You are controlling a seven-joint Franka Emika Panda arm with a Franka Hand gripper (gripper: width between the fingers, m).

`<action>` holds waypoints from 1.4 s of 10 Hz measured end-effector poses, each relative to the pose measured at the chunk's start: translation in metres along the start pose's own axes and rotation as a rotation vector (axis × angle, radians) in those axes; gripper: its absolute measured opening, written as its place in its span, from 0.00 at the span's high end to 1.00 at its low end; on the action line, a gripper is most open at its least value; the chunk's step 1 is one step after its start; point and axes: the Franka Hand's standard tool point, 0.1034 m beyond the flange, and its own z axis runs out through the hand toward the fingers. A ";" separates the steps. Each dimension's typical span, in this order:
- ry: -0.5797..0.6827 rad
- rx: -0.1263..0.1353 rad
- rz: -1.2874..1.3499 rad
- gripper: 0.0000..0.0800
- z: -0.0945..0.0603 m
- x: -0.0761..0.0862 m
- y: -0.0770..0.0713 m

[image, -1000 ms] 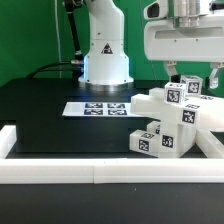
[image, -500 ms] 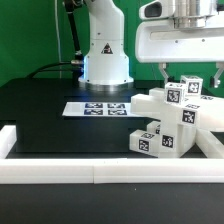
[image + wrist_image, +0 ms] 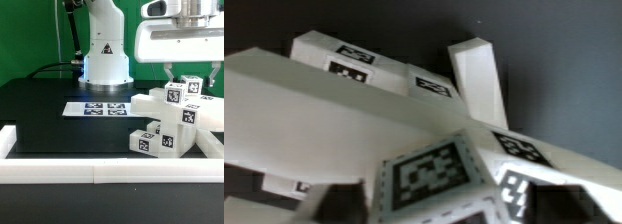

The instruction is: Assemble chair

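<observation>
A: Ext view, what's blocked?
B: Gripper (image 3: 191,72) body cut off by the top edge, right side runs out of frame. Only two finger stubs show, hanging w/ a gap between them, nothing held. They sit just above the chair (image 3: 172,118). Can't tell if a tip touches it. Chair's right end also cut by the frame edge.
A: Chair looks like?
B: Chunky white blocks clustered at ext view's right, on the black table (image 3: 50,115), just behind the white rail (image 3: 90,172). B/w tags on several faces, top block tilted. Marker board (image 3: 96,108) flat, apart to its left, in front of the robot base (image 3: 106,55).
A: Wrist view?
B: Blurry, very close. Chair (image 3: 349,110) fills it: white slabs, one narrow post sticking up, tags partly cropped. Fingertips visible at the bottom edge there. Dark bg behind.
</observation>
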 end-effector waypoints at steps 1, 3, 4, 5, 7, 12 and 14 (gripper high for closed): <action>0.000 0.000 0.000 0.64 0.000 0.000 0.000; 0.000 0.000 0.023 0.64 0.000 0.000 0.000; 0.000 0.001 0.039 0.64 0.000 0.000 0.000; -0.001 0.002 0.100 0.64 0.000 0.000 0.000; -0.001 0.002 0.216 0.64 0.000 0.000 0.000; -0.006 0.009 0.534 0.64 0.000 -0.001 -0.002; -0.011 0.014 0.684 0.64 0.001 -0.002 -0.003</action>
